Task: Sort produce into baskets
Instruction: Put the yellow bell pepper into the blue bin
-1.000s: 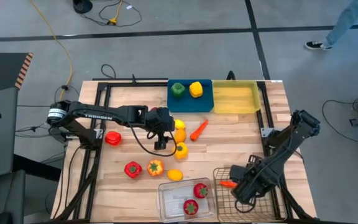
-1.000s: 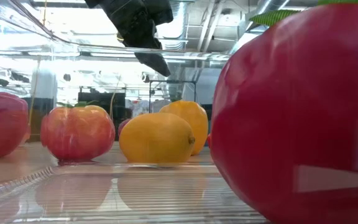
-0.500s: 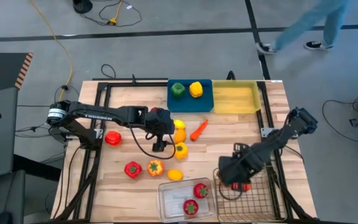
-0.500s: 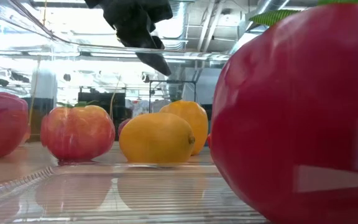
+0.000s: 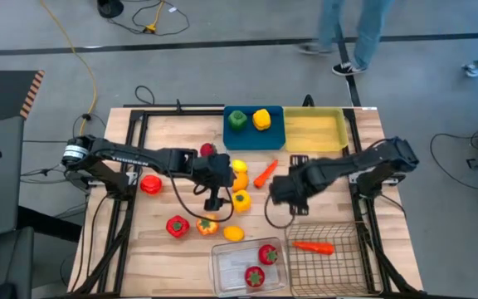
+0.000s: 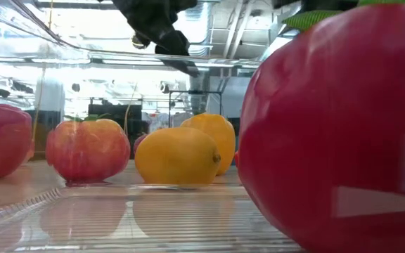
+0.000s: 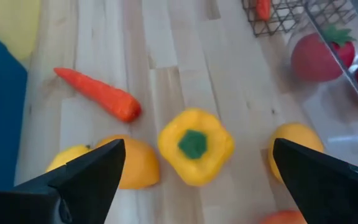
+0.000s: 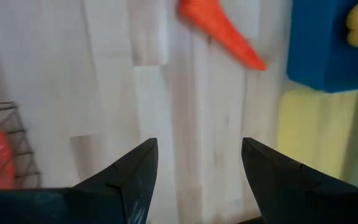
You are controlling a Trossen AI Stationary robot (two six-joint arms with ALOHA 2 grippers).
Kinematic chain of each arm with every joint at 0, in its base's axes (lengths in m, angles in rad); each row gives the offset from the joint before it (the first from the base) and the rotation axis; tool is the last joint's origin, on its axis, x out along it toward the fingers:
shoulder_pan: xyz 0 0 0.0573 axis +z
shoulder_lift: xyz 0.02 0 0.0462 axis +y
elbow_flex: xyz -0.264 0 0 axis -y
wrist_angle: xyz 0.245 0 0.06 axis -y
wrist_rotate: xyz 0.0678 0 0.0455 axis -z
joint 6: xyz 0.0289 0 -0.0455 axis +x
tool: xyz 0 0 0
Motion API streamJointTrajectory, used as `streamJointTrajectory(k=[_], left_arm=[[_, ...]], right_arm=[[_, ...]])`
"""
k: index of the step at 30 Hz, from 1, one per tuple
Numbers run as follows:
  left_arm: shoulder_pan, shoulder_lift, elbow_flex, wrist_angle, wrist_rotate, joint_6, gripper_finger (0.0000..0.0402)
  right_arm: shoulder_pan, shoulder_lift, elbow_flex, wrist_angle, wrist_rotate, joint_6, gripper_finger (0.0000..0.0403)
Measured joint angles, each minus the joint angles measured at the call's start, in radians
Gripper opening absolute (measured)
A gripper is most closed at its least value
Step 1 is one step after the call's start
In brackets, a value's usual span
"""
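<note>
My left gripper [image 5: 214, 202] is open and hovers over the table's middle; in its wrist view a yellow pepper [image 7: 194, 146] shows between its fingers, untouched. My right gripper [image 5: 274, 192] is open and empty, just near of the loose carrot [image 5: 265, 173]. That carrot also shows in the right wrist view [image 8: 219, 25]. Another carrot [image 5: 312, 247] lies in the wire-mesh basket [image 5: 338, 266]. A green pepper [image 5: 236, 120] and a yellow pepper [image 5: 261, 120] sit in the blue tray [image 5: 274, 141]. Two red berries [image 5: 267, 253] lie in the clear bin [image 5: 221, 267]. The yellow tray [image 5: 315, 133] holds nothing.
Loose on the wood: two red peppers [image 5: 150, 184] [image 5: 178, 226], an orange pepper [image 5: 207, 224], a lemon [image 5: 233, 233], an orange and a lemon [image 5: 239, 172], and a small red fruit [image 5: 207, 149]. People walk on the floor beyond the table's far edge.
My right gripper has left the wire-mesh basket and swung toward the table's far left, to just near the loose carrot. The carrot that was at its fingers now lies alone in the basket.
</note>
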Motion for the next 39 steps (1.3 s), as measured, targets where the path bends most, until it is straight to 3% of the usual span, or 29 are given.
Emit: streamJointTrajectory(k=[11, 20, 39], left_arm=[[-0.041, 0.034, -0.037, 0.049, -0.069, 0.040, 0.0396], [-0.039, 0.103, -0.060, 0.127, -0.078, 0.048, 0.0396], [-0.018, 0.306, -0.055, 0.238, -0.054, 0.040, 0.0396]], right_arm=[[-0.186, 0.000, 0.000, 0.107, -0.003, -0.226, 0.0260], [-0.311, 0.000, -0.008, 0.120, -0.009, -0.262, 0.0260], [-0.407, -0.001, -0.027, 0.178, -0.066, -0.335, 0.0260]])
